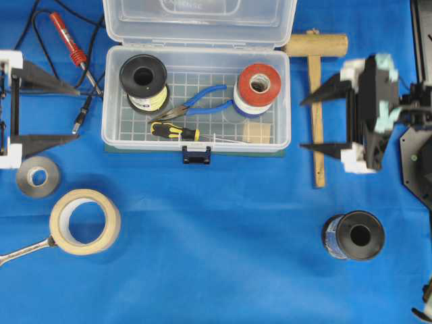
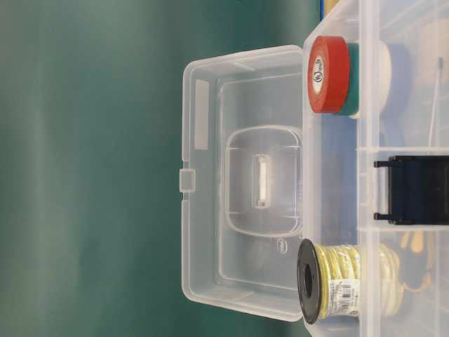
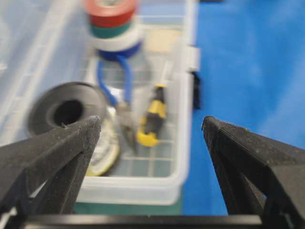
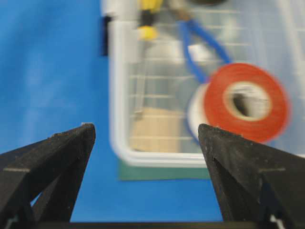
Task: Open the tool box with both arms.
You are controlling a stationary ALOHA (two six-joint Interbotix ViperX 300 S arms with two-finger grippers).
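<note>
From my overhead view the tool box sits upper middle on the table, lid swung back behind it, latch at its near edge. In it: wire spool at left, stacked tape rolls at right, pliers between them, screwdriver before the pliers. Left gripper lies left of the box, right gripper right of it, both apart from it. A mallet lies between box and right gripper. Soldering iron behind the left gripper. Two tape rolls and a wrench lie near left; another spool near right.
</note>
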